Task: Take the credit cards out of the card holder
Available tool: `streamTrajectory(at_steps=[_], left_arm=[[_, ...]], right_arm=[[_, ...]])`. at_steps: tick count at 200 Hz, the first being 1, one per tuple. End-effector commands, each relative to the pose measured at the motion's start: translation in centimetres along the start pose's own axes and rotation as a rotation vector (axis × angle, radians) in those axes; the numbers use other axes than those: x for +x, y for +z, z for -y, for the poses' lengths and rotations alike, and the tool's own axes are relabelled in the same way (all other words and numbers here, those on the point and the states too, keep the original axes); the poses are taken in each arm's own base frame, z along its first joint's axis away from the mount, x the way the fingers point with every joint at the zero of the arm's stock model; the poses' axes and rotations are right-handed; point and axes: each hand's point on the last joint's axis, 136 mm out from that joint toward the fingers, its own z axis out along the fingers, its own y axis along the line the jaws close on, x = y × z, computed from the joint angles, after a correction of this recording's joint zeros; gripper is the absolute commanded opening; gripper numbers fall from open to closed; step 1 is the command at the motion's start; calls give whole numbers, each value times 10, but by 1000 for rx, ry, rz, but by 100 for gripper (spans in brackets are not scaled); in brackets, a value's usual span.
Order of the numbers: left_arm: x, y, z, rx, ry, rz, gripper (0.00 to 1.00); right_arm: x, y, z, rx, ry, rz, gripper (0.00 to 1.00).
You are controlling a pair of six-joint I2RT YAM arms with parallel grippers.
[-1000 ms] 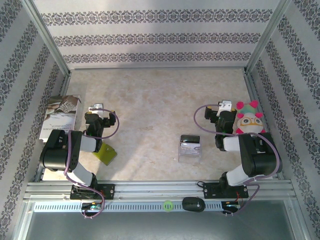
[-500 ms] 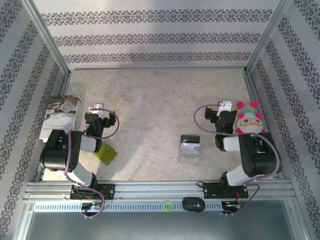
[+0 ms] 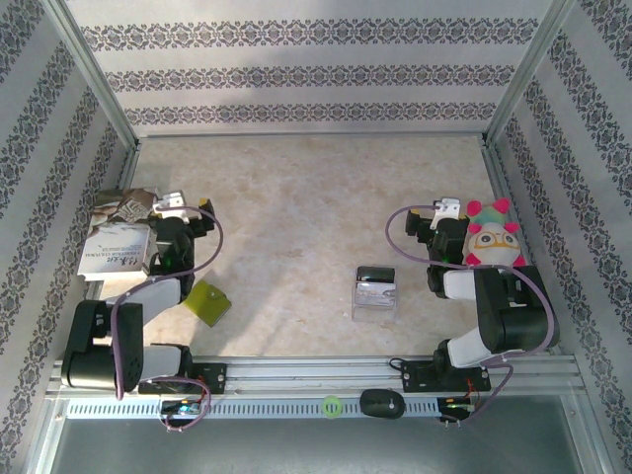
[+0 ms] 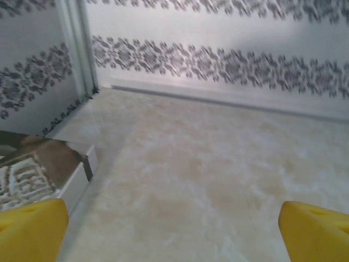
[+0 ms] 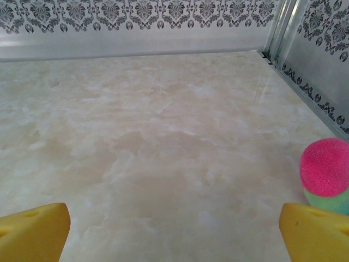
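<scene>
The olive-tan card holder [image 3: 209, 301] lies flat on the table near the left arm's base. The credit cards [image 3: 375, 291], pale with a black band at the far end, lie front centre-right, apart from the holder. My left gripper [image 3: 178, 219] hovers at the right edge of the printed booklet, behind and to the left of the holder. It is open, its yellow fingertips [image 4: 30, 229] wide apart over bare table. My right gripper [image 3: 437, 225] stands right of the cards, beside the plush toy. It is open too, with nothing between its fingertips [image 5: 32, 232].
A printed booklet [image 3: 117, 237] lies against the left wall, and its corner [image 4: 27, 174] lies just left of the left fingers. A pink, green and white plush toy [image 3: 491, 237] sits by the right wall, its pink ball [image 5: 324, 166] close to the right finger. Patterned walls ring the table.
The left arm has raised its gripper, which stays near the booklet's edge. The right arm, cards and holder stay put.
</scene>
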Motion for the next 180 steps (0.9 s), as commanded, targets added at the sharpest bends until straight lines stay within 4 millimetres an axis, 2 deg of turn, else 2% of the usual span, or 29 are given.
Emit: streamTrajectory(at_steps=[1, 11, 21, 26, 40, 51, 61, 68, 75, 96, 112, 146, 180], left_arm=[[-5, -1, -29, -155, -254, 8, 99], [-7, -1, -33, -183, -365, -1, 99], [2, -2, -39, -224, -465, -61, 99], [8, -4, -43, -258, -526, -96, 99], [9, -5, -50, -277, -663, -162, 99], [6, 1, -44, -184, -745, -207, 99], [3, 6, -36, -85, -822, -232, 99], [2, 9, -33, -31, -883, -234, 99], [-2, 11, -30, 30, -939, -213, 99], [-19, 7, -23, 201, -1076, -69, 99], [-25, 2, -16, 291, -1109, -23, 99], [-30, 2, 33, 480, -1078, -191, 99], [-25, -18, 87, 605, -979, -332, 99]], right_arm=[[-18, -4, 8, 59, 24, 14, 98], [-30, -14, 26, 183, 42, -20, 98], [-43, -23, 45, 297, 94, -25, 98], [-48, -28, 51, 337, 113, -24, 98], [-64, -42, 67, 460, 198, 4, 98], [-59, -53, 79, 530, 358, -10, 98], [-44, -64, 88, 576, 570, -36, 98], [-39, -61, 81, 497, 675, -59, 98], [-39, -54, 69, 379, 709, -58, 98], [-37, -49, 39, 196, 717, -79, 98], [-35, -56, 20, 114, 673, -168, 98], [-30, -78, -18, -54, 618, -361, 98], [-12, -111, -58, -194, 548, -498, 96]])
